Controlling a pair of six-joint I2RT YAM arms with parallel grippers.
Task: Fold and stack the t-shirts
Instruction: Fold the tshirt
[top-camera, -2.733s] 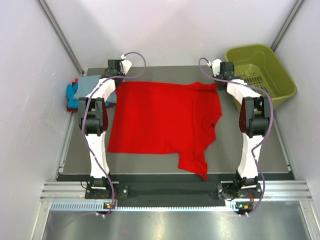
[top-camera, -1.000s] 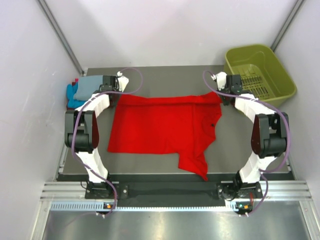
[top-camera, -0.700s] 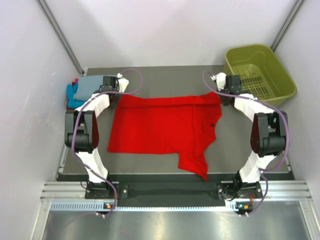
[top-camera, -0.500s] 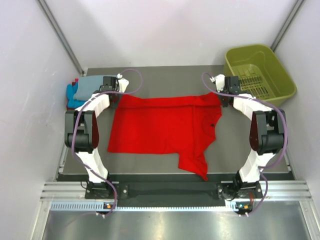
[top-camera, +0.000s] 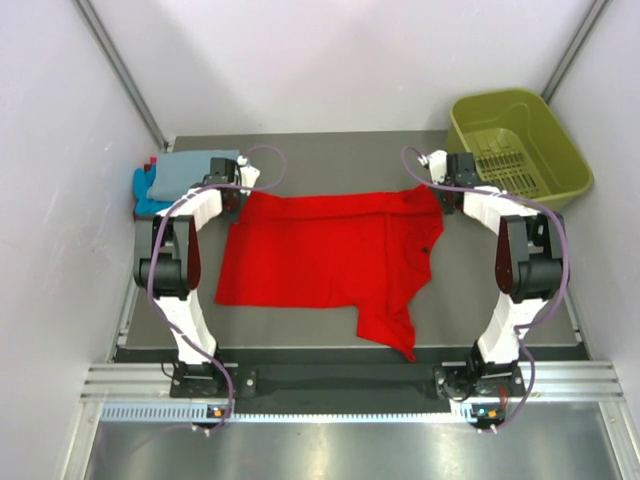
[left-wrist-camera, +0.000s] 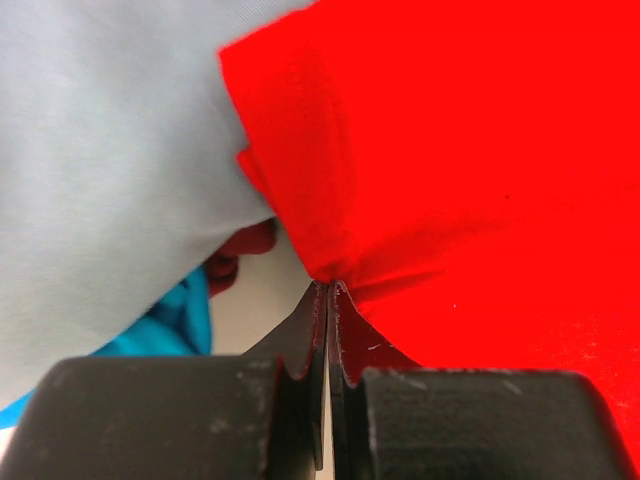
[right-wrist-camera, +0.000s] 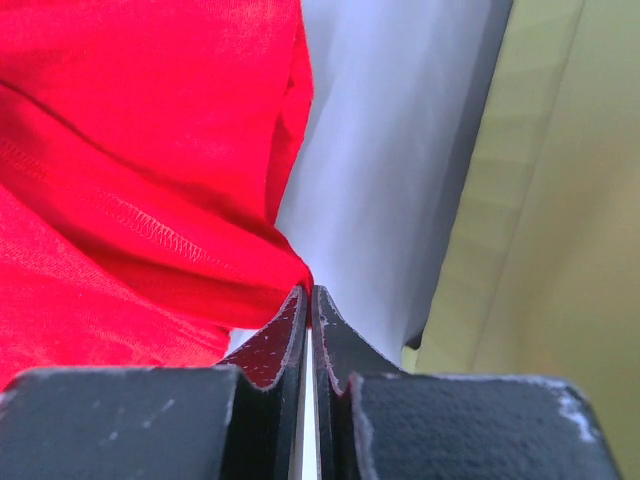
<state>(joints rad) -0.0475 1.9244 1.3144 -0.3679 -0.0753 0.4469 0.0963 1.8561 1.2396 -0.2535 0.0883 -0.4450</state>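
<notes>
Two closed grippers pinch the far corners of the red t-shirt (top-camera: 320, 255), which lies spread on the table (top-camera: 340, 150) in the top view. The left gripper (top-camera: 243, 192) is at the far-left corner, just beside the folded grey-blue t-shirt (top-camera: 190, 168) and turquoise t-shirt (top-camera: 143, 190) stacked at the table's left edge. The right gripper (top-camera: 440, 190) is at the far-right corner, near the olive-green basket (top-camera: 560, 150). A flap, probably a sleeve, juts from the near hem toward the bases, and a fold made from here would likely trap it askew. Left wrist view: the left gripper (left-wrist-camera: 328, 290) is clamped on a puckered bit of red cloth, with the grey-blue t-shirt (left-wrist-camera: 110, 150) directly alongside. This thin bite could slip under tension, or the fingers could snag the finished stack. Right wrist view: the right gripper (right-wrist-camera: 308, 295) is clamped on a small tip of hem, with the basket wall (right-wrist-camera: 560, 250) close by. So little cloth is held that this corner may drop, leaving the fold lopsided. No brand, label or legible writing appears in any view.
</notes>
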